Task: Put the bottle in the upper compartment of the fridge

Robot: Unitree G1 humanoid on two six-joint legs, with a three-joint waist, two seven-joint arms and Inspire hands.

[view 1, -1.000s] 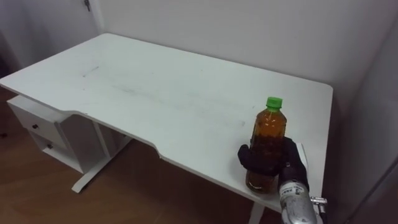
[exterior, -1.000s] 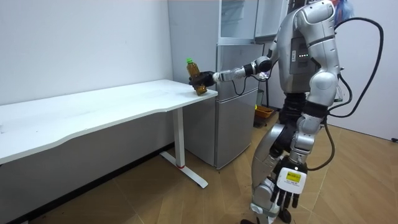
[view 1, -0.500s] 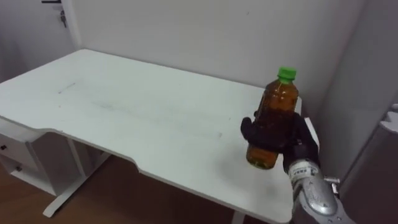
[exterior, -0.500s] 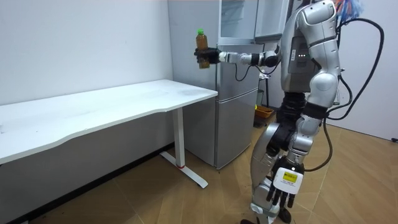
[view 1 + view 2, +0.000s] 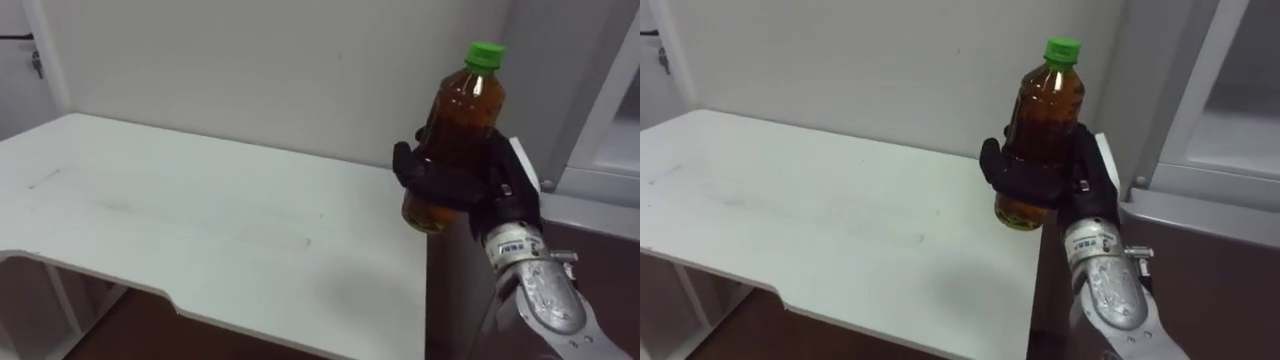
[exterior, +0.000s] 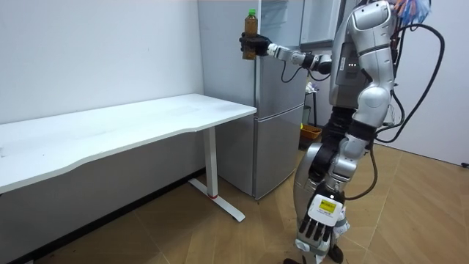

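Note:
The bottle (image 5: 458, 110) is clear plastic, full of amber drink, with a green cap. My right hand (image 5: 452, 186) is shut on its lower half and holds it upright in the air, past the right end of the white table (image 5: 200, 220). In the room view the bottle (image 6: 250, 28) is at shoulder height, just in front of the grey fridge (image 6: 282, 95), with my right hand (image 6: 253, 50) at the end of an outstretched arm. My left hand (image 6: 320, 226) hangs low beside my leg, fingers relaxed and holding nothing.
The fridge (image 5: 1200, 200) stands against the table's right end, its pale upper frame (image 5: 600, 110) at the view's right edge. A plain wall runs behind the table. I stand on a wooden floor (image 6: 410, 220) facing the fridge corner.
My right hand has lifted the bottle off the table's right corner, raised it to shoulder height and carried it toward the fridge. The eye view has swung to the right.

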